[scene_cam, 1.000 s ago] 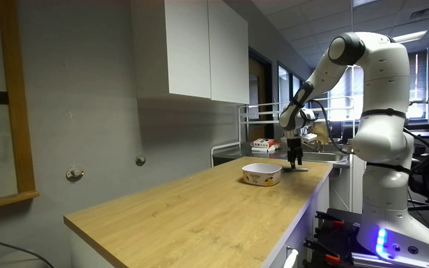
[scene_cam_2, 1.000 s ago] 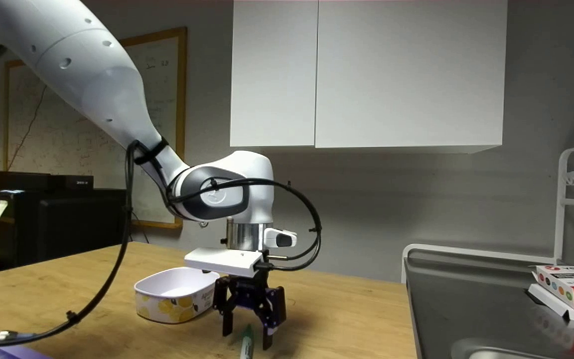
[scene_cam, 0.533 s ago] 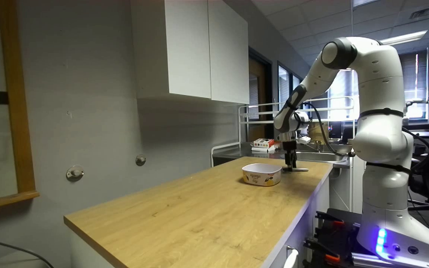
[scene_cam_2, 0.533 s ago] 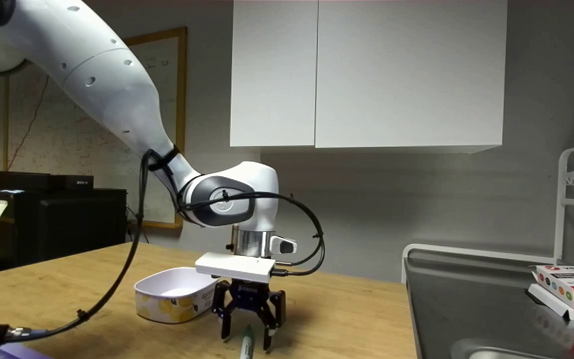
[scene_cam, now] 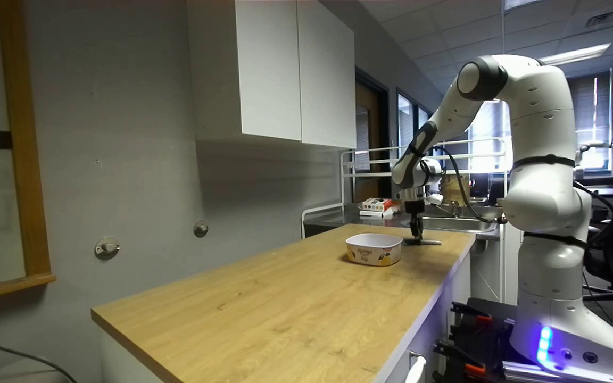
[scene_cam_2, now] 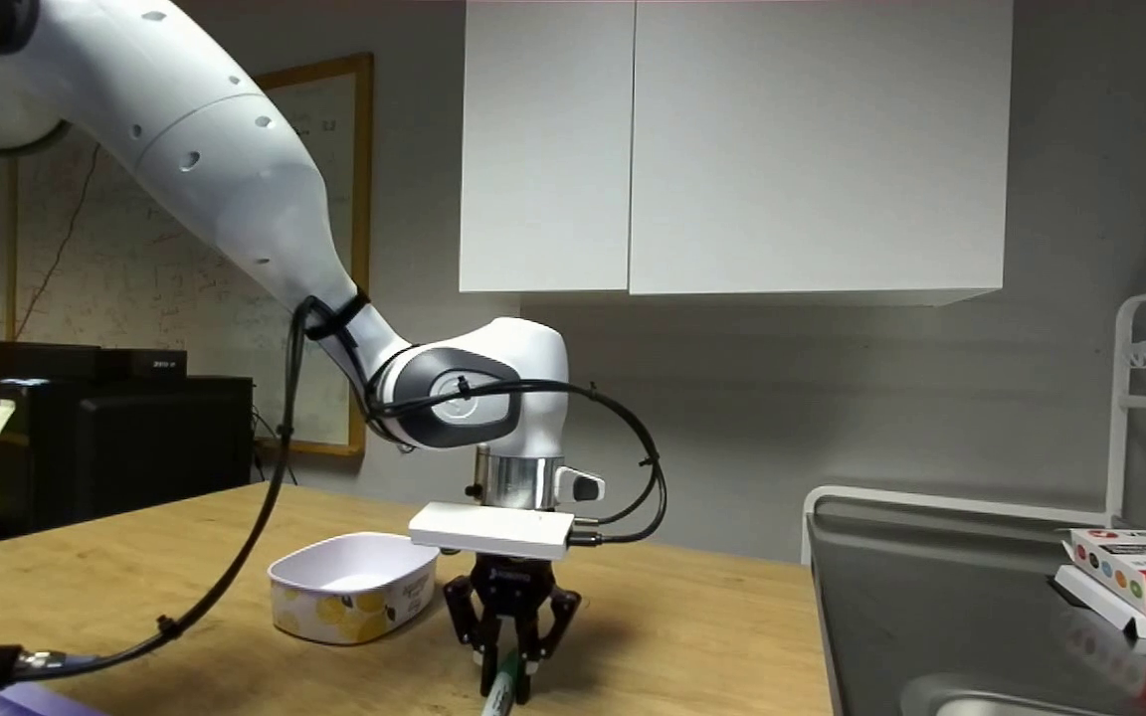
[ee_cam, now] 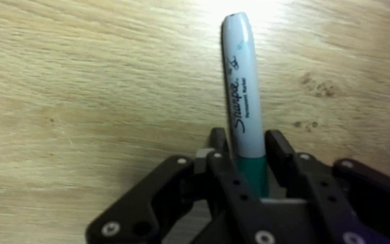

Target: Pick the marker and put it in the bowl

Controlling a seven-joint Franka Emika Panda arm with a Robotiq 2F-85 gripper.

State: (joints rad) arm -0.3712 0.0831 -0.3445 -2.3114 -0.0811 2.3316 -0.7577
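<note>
The marker [ee_cam: 244, 84], pale grey with a green cap, lies flat on the wooden counter. In the wrist view my gripper [ee_cam: 245, 139] has its fingers on either side of it, where the cap meets the barrel. The right finger [ee_cam: 278, 147] seems to touch the marker. Beside the left one a thin strip of wood shows, so a firm grip cannot be told. The cap's far end is hidden under the gripper. The bowl [scene_cam_2: 354, 617], white with a lemon print and rounded corners, stands close by the gripper in both exterior views; nothing shows inside it.
A metal sink [scene_cam: 458, 223] and a dark steel worktop [scene_cam_2: 911, 587] adjoin the counter. A red and white box [scene_cam_2: 1145, 572] lies there. White wall cabinets [scene_cam_2: 732, 149] hang above, and a white rack [scene_cam_2: 1120, 398] stands by the wall.
The gripper came down to the counter around the marker, then its fingers drew together from wide apart. The marker's cap end has shifted slightly; the bowl has not moved.
</note>
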